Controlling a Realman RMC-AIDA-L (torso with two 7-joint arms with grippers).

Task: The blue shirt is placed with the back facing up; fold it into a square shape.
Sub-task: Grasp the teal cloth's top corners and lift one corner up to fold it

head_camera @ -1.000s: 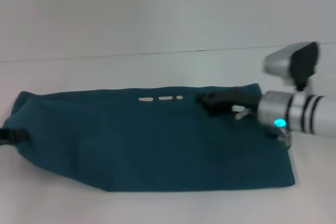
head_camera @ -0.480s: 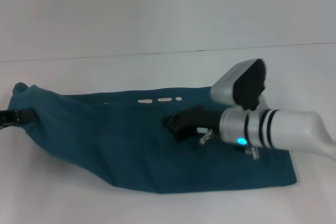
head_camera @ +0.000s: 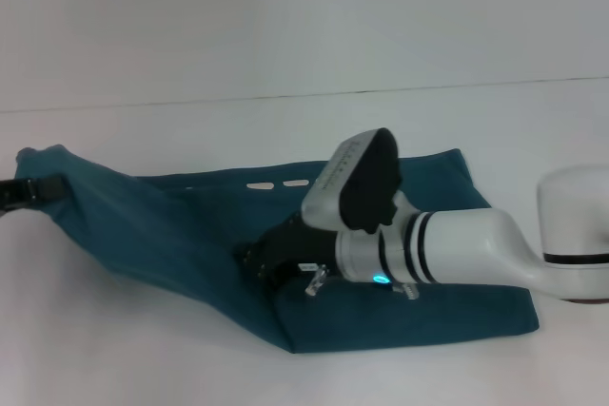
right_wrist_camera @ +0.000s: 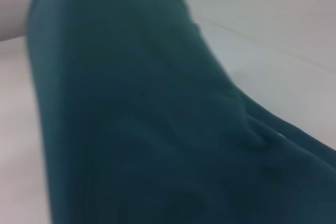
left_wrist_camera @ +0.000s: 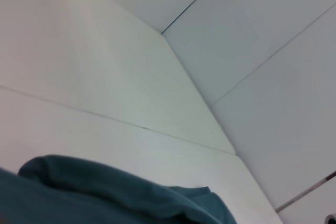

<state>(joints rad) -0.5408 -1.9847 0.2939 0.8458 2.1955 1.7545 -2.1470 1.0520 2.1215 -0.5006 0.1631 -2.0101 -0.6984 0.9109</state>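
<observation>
teal-blue fabric of the blue shirt point(head_camera: 190, 235) spreads across the white table point(head_camera: 285, 121) through the middle of the head view. the right gripper point(head_camera: 259, 261) sits low at centre, pressed on the cloth; whether it is clenched i cannot tell. the left gripper point(head_camera: 21, 193), at the left edge, grasps the shirt's raised end.

Your head camera looks down at the blue shirt point(head_camera: 171, 235); both wrist cameras sit close to it.
</observation>
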